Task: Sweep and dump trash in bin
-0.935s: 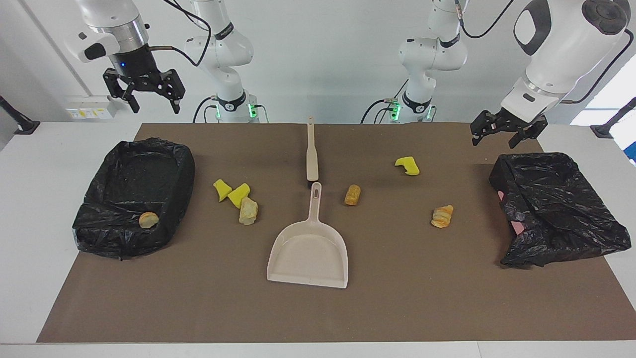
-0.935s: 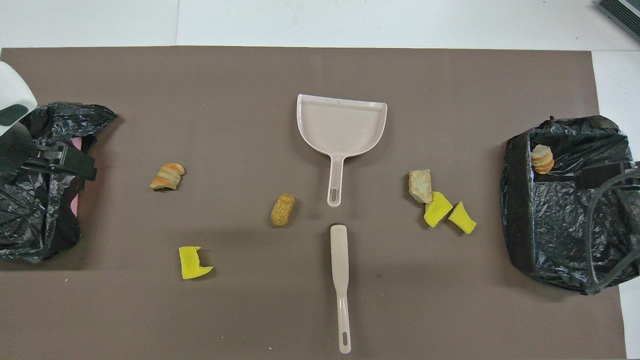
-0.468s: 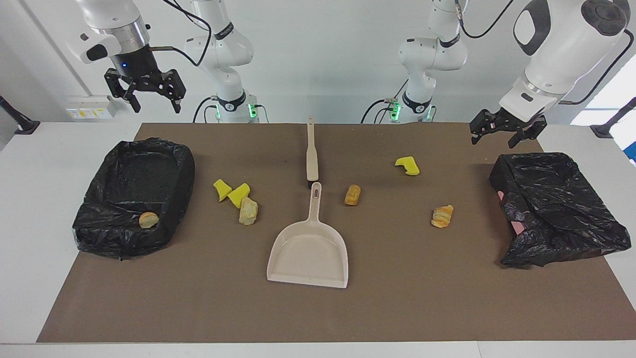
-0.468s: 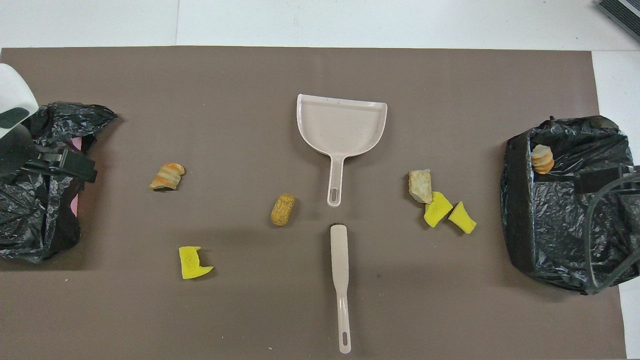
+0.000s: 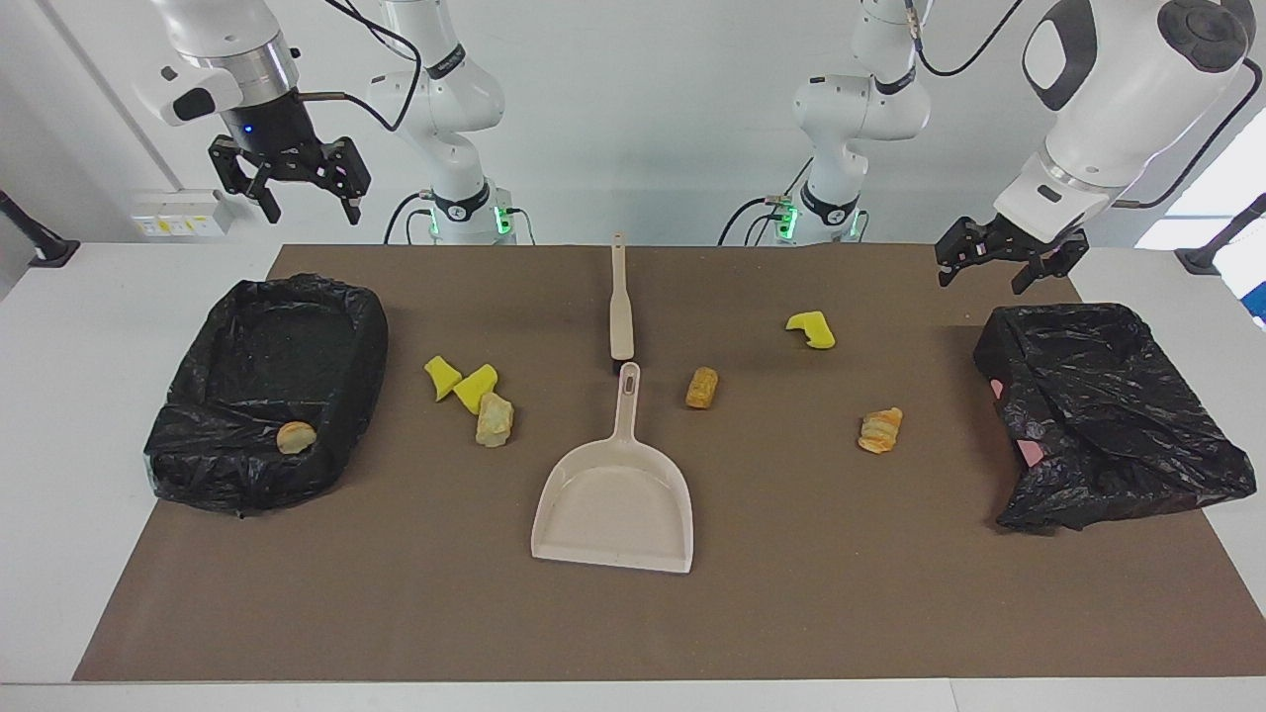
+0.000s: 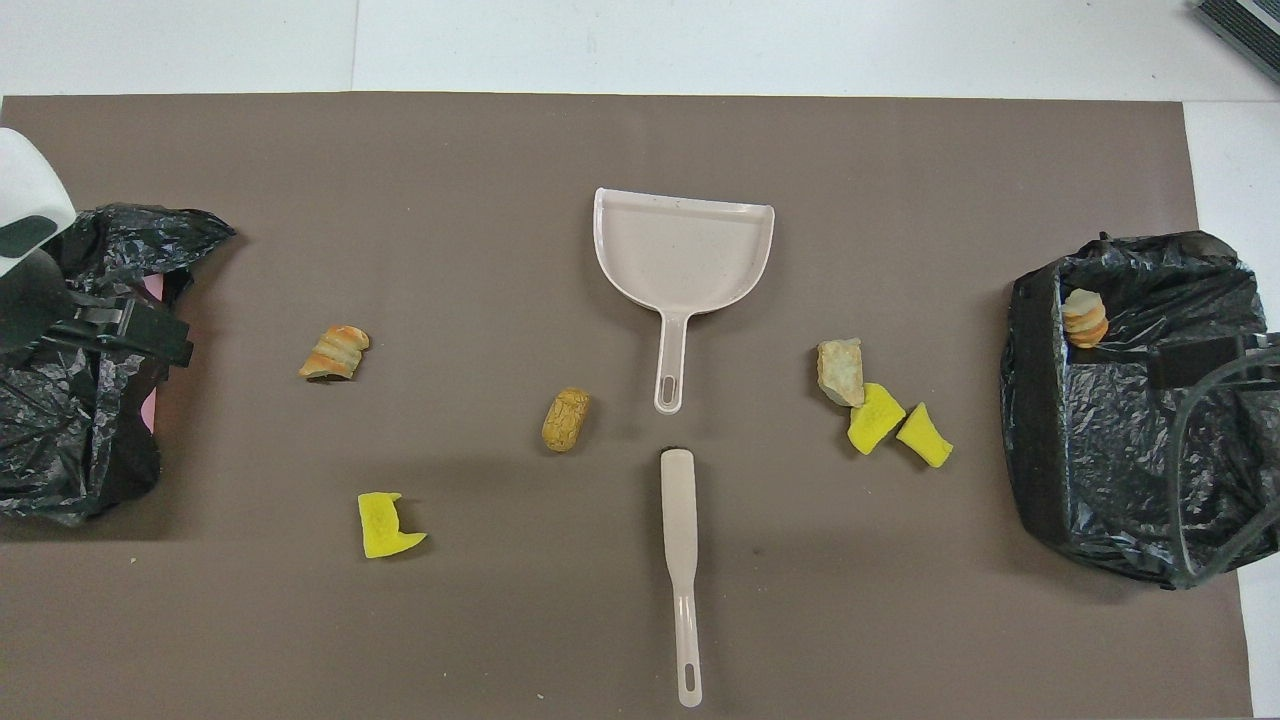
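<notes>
A: Where do the claws stand?

B: The left claw (image 5: pixel 1009 272) hangs in the air over the robots' edge of the crumpled black bag (image 5: pixel 1108 415) at the left arm's end of the table (image 5: pixel 69 326), fingers spread, holding nothing. The right claw (image 5: pixel 289 183) hangs high over the robots' edge of the table near the bag-lined bin (image 5: pixel 267 396) at the right arm's end, also spread wide and empty.

A: And the trash?

B: Scattered on the brown mat (image 5: pixel 633 623). Two yellow foam chunks (image 5: pixel 462 382) lie touching each other, with a pale bread piece (image 5: pixel 494 420) just beside them, between the bin and the dustpan (image 5: pixel 615 504). A golden roll (image 5: pixel 701 387) lies beside the dustpan's handle. A notched yellow chunk (image 5: pixel 811 329) and a striped pastry piece (image 5: pixel 879 430) lie toward the left arm's end. One more bread lump (image 5: pixel 295 436) sits inside the bin.

A: The tools?

B: The dustpan lies flat mid-mat, handle toward the robots. The brush (image 5: pixel 620 302) lies in line with it, nearer the robots, its head just short of the handle's tip.
</notes>
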